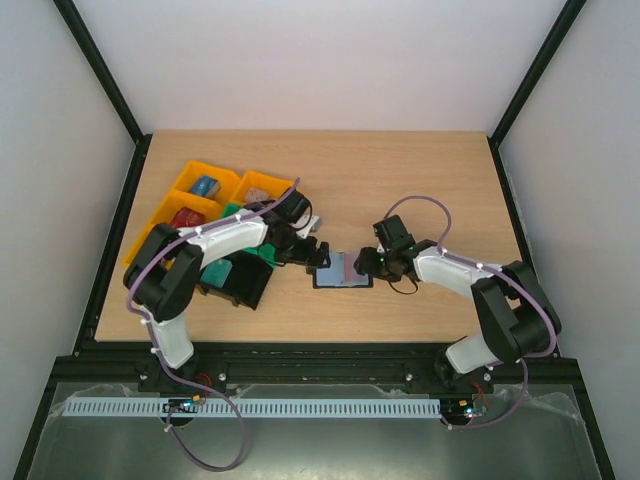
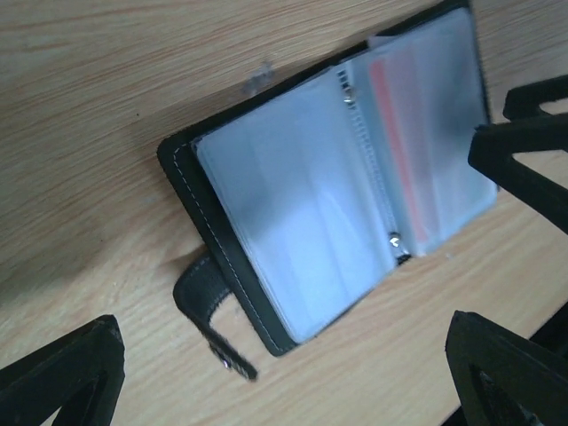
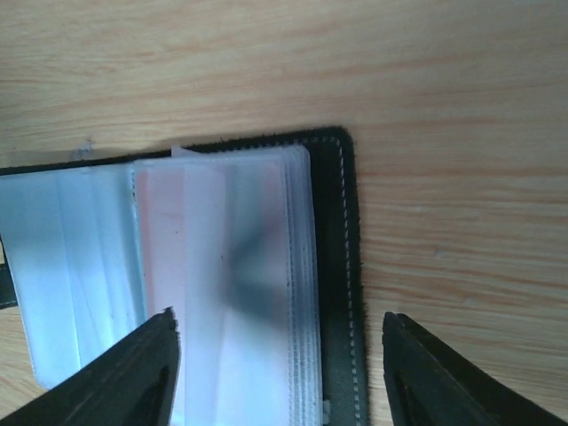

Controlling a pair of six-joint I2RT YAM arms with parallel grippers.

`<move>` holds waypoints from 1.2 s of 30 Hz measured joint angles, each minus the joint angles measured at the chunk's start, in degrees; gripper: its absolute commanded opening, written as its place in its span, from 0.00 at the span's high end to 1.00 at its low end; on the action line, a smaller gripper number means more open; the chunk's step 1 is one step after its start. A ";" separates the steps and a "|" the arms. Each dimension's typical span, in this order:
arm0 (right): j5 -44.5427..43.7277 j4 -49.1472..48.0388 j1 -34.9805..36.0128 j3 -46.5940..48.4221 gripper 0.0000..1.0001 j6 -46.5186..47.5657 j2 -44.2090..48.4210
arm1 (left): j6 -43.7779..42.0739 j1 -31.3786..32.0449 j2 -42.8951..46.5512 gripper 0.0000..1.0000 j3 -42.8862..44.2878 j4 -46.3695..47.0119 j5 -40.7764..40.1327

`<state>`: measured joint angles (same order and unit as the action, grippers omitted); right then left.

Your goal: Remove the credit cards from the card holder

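The black card holder (image 1: 342,271) lies open on the wooden table between my two grippers, its clear pocket pages facing up. A red credit card (image 2: 397,142) shows through the right-hand pocket, pink behind the plastic in the right wrist view (image 3: 173,248). My left gripper (image 1: 318,256) hovers open by the holder's left edge (image 2: 222,257), near its loose strap (image 2: 206,306). My right gripper (image 3: 280,377) stands open astride the holder's right half. One finger (image 3: 124,377) is over the pink pocket, the other (image 3: 444,382) over bare wood beyond the black cover (image 3: 342,266).
Yellow bins (image 1: 178,186) holding coloured blocks sit at the back left. A black bin (image 1: 240,282) stands under the left arm, with a green thing (image 1: 213,271) beside it. The table's front edge runs in front of the holder.
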<state>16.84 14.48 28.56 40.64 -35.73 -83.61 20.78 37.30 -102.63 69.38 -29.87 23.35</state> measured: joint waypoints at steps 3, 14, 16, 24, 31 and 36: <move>2.84 -2.34 -0.04 -1.03 0.51 -0.37 -2.03 | 0.72 0.20 -2.86 0.01 -0.02 1.09 -0.26; 9.81 -7.58 -0.57 -1.95 0.63 -0.59 -3.85 | 1.31 0.90 -7.04 0.26 0.07 5.46 3.34; 11.23 -8.74 -0.59 -2.08 0.64 -0.61 -4.02 | 1.33 1.03 -7.48 0.41 0.07 5.81 4.13; 15.26 -11.23 -1.14 -2.25 0.62 -0.98 -3.78 | -0.24 1.75 -8.63 0.98 0.00 6.01 6.10; 17.25 -10.29 -6.60 -2.12 0.48 1.95 6.64 | -8.44 1.92 -5.77 0.98 4.37 -0.98 2.45; 17.57 -11.61 -8.44 -0.44 0.40 6.23 20.28 | -19.56 1.97 5.44 0.98 13.66 -6.75 -3.82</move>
<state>34.41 2.87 20.12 40.21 -29.50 -63.33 1.21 39.27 -97.19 83.05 -36.62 19.53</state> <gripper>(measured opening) 0.554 0.100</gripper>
